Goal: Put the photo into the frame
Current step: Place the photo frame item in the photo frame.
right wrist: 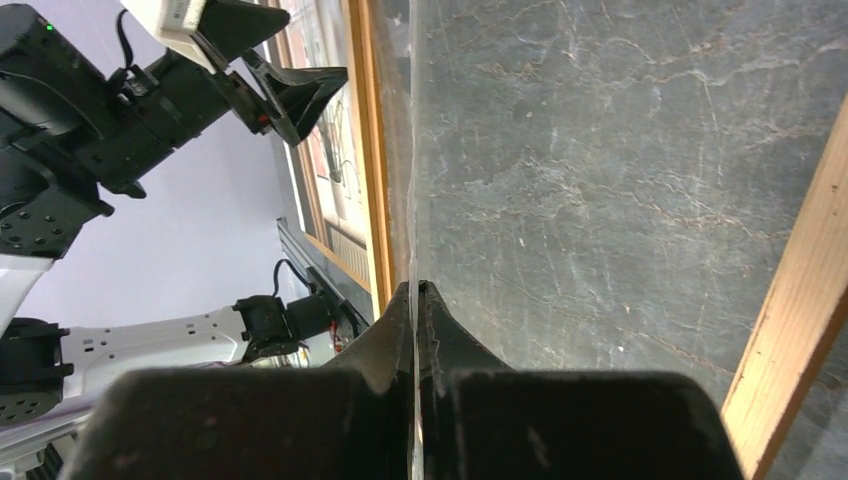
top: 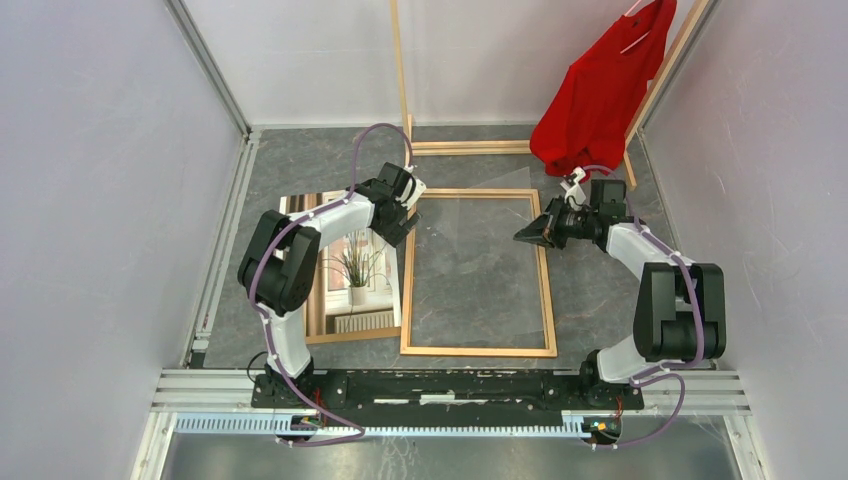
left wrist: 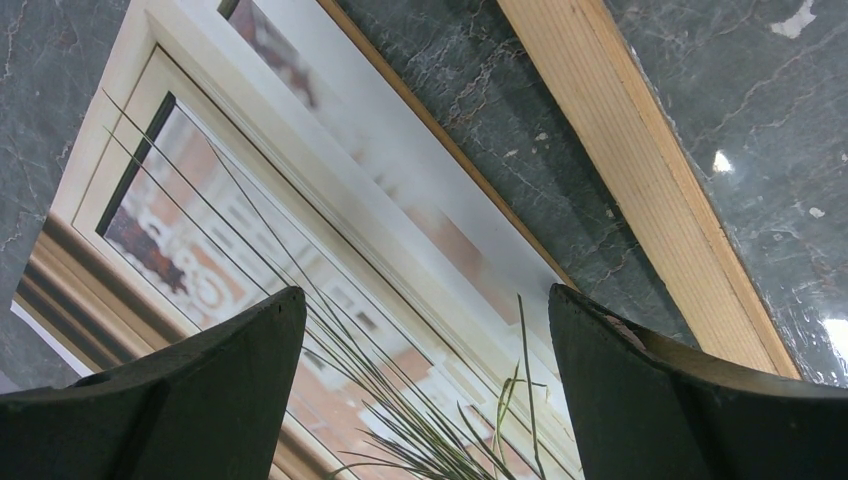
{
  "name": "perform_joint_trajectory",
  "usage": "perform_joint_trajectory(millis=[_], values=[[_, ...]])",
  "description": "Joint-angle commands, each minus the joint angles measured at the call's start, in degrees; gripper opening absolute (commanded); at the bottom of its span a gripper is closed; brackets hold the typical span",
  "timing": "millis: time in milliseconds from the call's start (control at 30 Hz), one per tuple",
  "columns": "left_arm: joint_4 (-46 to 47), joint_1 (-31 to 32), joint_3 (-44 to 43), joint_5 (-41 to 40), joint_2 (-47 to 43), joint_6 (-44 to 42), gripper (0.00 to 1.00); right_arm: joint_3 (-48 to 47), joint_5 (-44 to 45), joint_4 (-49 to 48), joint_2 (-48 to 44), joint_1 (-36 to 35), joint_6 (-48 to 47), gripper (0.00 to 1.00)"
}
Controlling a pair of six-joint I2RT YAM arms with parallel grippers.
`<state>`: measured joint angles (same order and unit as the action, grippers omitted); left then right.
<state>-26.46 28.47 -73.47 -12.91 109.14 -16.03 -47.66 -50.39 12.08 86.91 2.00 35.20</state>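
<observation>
The frame (top: pixel 478 350) of thin orange-brown strips lies flat on the grey table, mid-view. The photo (top: pixel 355 270), a window with a spiky plant, lies face up just left of it, partly under my left arm. My left gripper (top: pixel 397 222) is open and empty, hovering over the photo's upper right part, close to the frame's left strip. In the left wrist view, the gripper (left wrist: pixel 425 300) has the photo (left wrist: pixel 300 230) below it and the frame strip (left wrist: pixel 640 170) to the right. My right gripper (right wrist: pixel 414 290) is shut on the edge of a clear sheet (top: pixel 480 225), held tilted over the frame.
A red shirt (top: pixel 600 90) hangs on a pale wooden rack (top: pixel 470 147) at the back right. A brown edge (top: pixel 345 338) shows under the photo's near side. White walls close in left and right. A metal rail (top: pixel 450 385) runs along the near edge.
</observation>
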Motion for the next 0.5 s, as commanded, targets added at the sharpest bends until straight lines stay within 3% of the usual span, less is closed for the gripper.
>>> perform_joint_trajectory(millis=[0, 467], values=[[1.70, 0.27, -1.01, 2.45, 1.23, 3.56, 0.97, -1.73, -2.96, -5.91, -2.14, -0.18, 3.61, 0.00], [1.48, 0.28, -2.34, 4.07, 1.69, 4.70, 0.97, -1.32, -6.20, -14.53, -3.21, -1.35, 11.19, 0.00]])
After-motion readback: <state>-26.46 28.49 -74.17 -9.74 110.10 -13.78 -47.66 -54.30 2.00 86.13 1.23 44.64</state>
